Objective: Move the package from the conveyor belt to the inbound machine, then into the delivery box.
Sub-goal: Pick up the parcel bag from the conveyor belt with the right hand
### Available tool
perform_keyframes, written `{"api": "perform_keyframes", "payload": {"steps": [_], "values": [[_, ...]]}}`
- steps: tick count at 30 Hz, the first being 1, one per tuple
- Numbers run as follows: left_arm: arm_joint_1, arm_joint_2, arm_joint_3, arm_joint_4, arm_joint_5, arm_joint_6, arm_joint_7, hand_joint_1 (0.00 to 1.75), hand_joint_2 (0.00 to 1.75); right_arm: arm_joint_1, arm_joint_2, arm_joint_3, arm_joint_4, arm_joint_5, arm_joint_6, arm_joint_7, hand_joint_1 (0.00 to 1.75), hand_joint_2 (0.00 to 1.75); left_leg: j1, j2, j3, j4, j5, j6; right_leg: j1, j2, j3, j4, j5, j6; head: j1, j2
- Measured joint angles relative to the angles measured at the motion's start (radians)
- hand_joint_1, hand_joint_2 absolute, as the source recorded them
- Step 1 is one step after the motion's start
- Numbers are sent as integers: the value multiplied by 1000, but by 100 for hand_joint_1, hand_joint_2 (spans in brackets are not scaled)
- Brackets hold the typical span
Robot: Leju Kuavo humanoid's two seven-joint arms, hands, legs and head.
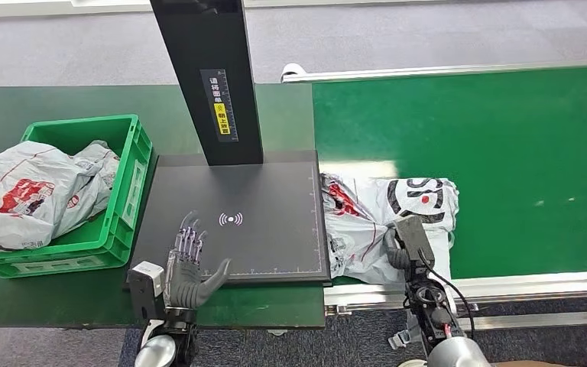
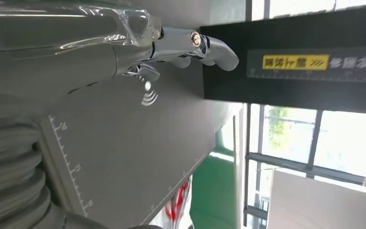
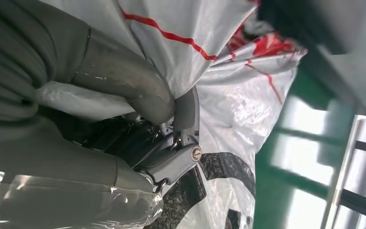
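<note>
A white plastic package [image 1: 378, 218] with red and black print lies on the green conveyor belt [image 1: 504, 153], right beside the black inbound machine plate [image 1: 275, 199]. My right hand [image 1: 405, 243] sits on the package's near edge. In the right wrist view the thumb [image 3: 133, 90] and fingers [image 3: 183, 138] pinch a fold of the package [image 3: 248, 100]. My left hand [image 1: 189, 264] hovers over the near left part of the plate, fingers apart and holding nothing; in the left wrist view its fingers [image 2: 205, 45] stretch over the plate [image 2: 124, 143].
A green delivery box [image 1: 126, 183] stands left of the plate and holds a white printed package [image 1: 34, 191]. The machine's black post [image 1: 210, 76] rises from the back of the plate. The belt's metal rail [image 1: 504, 287] runs along the near edge.
</note>
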Motion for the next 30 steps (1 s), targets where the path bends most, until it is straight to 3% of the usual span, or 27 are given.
{"api": "perform_keyframes", "payload": {"steps": [3,8,18,25,30], "values": [[9,6,18,-34,-24,6,0,0,175,130,24,1,-242,-84,35,24,175,175,0,-3,-2,0,0,0,0,-2,-1,0,-1,0,0,0],[24,14,53,-87,-61,4,0,0,175,344,39,34,-670,-121,-7,76,175,175,0,-2,-3,0,-1,-1,0,-3,-2,0,-3,1,0,0],[32,15,77,-134,-95,-7,-8,0,175,535,41,82,-1111,-92,-98,59,175,175,0,-2,-2,0,-2,-1,0,-3,-1,0,-3,1,0,0],[33,13,94,-158,-118,-3,-17,0,175,577,40,140,-1281,-44,-82,29,175,175,0,-2,-2,0,-2,-1,0,-3,-1,0,-3,1,0,0],[15,17,122,-171,-130,15,-30,0,175,469,21,215,-1258,29,-19,71,175,175,0,-1,0,-1,-1,0,0,-2,1,0,-2,0,0,0]]}}
